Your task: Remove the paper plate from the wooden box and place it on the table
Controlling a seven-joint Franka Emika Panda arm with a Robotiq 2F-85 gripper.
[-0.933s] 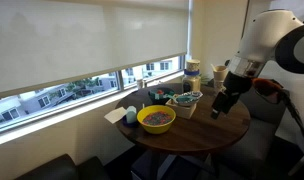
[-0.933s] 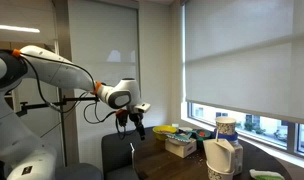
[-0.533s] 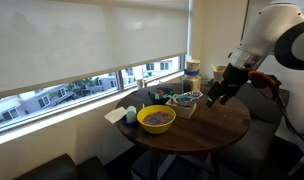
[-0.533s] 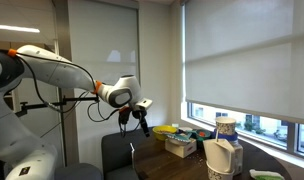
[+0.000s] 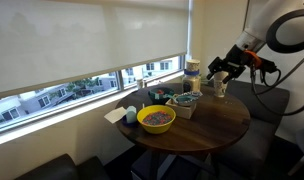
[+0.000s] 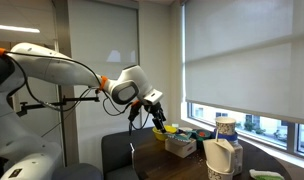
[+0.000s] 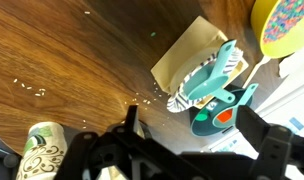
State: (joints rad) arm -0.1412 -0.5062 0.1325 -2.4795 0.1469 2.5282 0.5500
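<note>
In an exterior view the round dark-brown worktop (image 5: 208,126) sits at the centre right of the frame, its top smooth and slightly glossy. The tool (image 5: 219,69) hangs above its far right edge with its two dark fingers apart and nothing between them. Below and left of it, the light-tan wooden box (image 5: 184,107) stands near the middle of the worktop, with the paper plate (image 5: 185,98) and the teal measuring cups in it showing as a patch on top of it. A deep yellow bowl (image 5: 156,118) with speckled contents stands to the lower left of the box.

In an exterior view from the opposite side, the white arm reaches in from the left and the tool (image 6: 158,107) is at mid-frame, above the yellow bowl (image 6: 167,130) and the box (image 6: 180,146). The plate can be made out here.

The wrist view alone shows the detail. The worktop (image 7: 72,60) has streaked wood grain dotted with pale crumbs. The box (image 7: 185,58) is a plain rectangular shape in the upper centre. The plate (image 7: 216,70) leans tilted at the box's right side, teal measuring cups lying in the middle, its fluted rim striped dark and pale. The tool (image 7: 192,140) fills the bottom edge, with its black fingers (image 7: 127,148) spread wide and clear of the plate
</note>
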